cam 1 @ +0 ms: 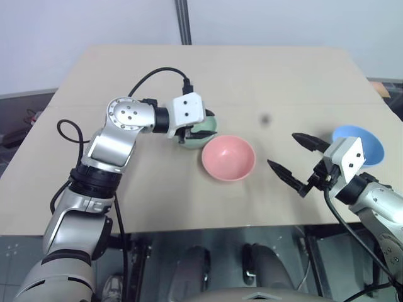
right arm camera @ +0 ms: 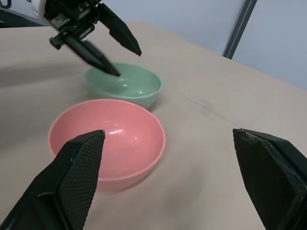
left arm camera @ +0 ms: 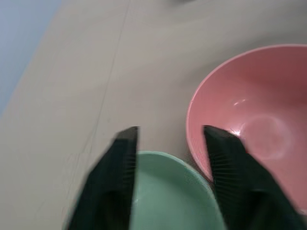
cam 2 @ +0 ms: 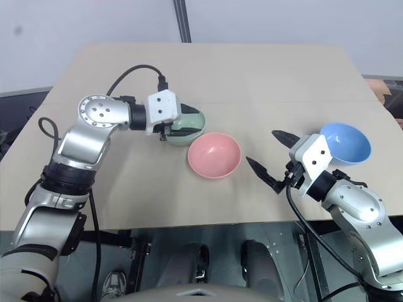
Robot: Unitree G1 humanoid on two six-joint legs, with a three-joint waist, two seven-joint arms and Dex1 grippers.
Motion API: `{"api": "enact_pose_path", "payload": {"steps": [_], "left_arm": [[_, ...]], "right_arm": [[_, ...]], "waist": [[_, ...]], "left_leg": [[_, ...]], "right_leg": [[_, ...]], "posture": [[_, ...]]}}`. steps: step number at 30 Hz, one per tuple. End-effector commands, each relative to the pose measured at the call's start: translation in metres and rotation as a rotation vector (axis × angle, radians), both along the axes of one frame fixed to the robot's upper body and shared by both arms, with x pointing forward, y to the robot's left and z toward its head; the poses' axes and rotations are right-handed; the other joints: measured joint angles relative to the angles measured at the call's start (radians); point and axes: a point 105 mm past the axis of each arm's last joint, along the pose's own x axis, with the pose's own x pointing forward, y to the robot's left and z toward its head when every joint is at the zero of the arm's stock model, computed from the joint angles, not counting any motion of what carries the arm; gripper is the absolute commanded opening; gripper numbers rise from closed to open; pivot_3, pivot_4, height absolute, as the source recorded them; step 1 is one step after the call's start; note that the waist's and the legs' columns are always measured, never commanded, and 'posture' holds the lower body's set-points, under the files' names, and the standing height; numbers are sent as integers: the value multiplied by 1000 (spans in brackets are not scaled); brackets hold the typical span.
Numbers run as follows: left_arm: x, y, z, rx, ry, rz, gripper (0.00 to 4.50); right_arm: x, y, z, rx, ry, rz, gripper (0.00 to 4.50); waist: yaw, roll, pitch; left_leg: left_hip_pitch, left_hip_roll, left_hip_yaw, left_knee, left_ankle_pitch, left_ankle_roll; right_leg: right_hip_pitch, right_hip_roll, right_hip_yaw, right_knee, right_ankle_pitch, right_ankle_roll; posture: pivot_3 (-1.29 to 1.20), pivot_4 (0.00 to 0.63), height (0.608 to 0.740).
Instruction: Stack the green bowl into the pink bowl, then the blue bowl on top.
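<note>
The green bowl (right arm camera: 127,85) sits on the table just left of the pink bowl (cam 1: 228,157), their rims close together. My left gripper (right arm camera: 128,63) is open over the green bowl. Both fingers are above its rim, holding nothing. The blue bowl (cam 2: 345,143) rests at the right of the table, partly behind my right wrist. My right gripper (cam 1: 282,149) hangs wide open and empty between the pink and blue bowls, pointing toward the pink one.
The tan table (cam 1: 252,75) has bare room across its back half. A small dark spot (cam 1: 265,118) marks my left eye's view, not the table. A metal pole (cam 1: 183,22) rises behind the far edge. The front edge runs just below the bowls.
</note>
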Motion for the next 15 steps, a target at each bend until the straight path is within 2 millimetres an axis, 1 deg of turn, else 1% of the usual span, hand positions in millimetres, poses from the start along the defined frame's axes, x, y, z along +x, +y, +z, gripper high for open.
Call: {"api": "enact_pose_path", "payload": {"steps": [1,3,4,6,8,9,11,15], "left_arm": [[-10,19,17,23,-37,11,3091],[-17,34,16,45,-16,24,3091],[-22,44,13,65,9,32,3091],[-28,57,8,109,33,41,3091],[-29,68,3,181,14,57,3091],[-26,74,0,226,-10,77,3091],[-17,79,-3,271,-54,118,3091],[-3,74,-16,342,-129,111,3091]], "right_arm": [[-5,0,12,-13,-59,-4,4500],[-5,1,12,-11,-60,1,4500],[-5,1,12,-10,-60,7,4500],[-3,3,11,-8,-58,18,4500],[-1,5,11,-6,-58,32,4500],[0,6,11,-5,-59,37,4500],[1,7,11,-3,-60,44,4500],[5,9,11,-3,-60,50,4500]], "waist": [[-3,0,0],[-7,0,0],[-9,0,0],[-10,0,0],[-8,0,0],[-6,0,0],[3,0,0],[6,0,0]], "left_leg": [[0,0,0,0,0,0],[0,1,0,0,0,0],[0,1,0,0,0,0],[0,2,0,-1,0,0],[0,1,0,0,0,0],[0,1,0,0,0,0],[0,1,0,0,0,0],[0,0,-1,0,0,0]], "right_leg": [[0,0,0,0,0,0],[-1,1,0,0,0,0],[-1,1,0,0,0,0],[-1,1,0,0,-1,-1],[0,0,0,0,-2,-3],[0,0,0,0,-3,-3],[0,-1,0,0,-3,-3],[1,0,0,0,-3,-3]], "posture": [[0,150,740],[0,150,740],[0,150,740],[0,150,740],[0,150,740],[0,150,740],[0,150,740],[0,150,740]]}}
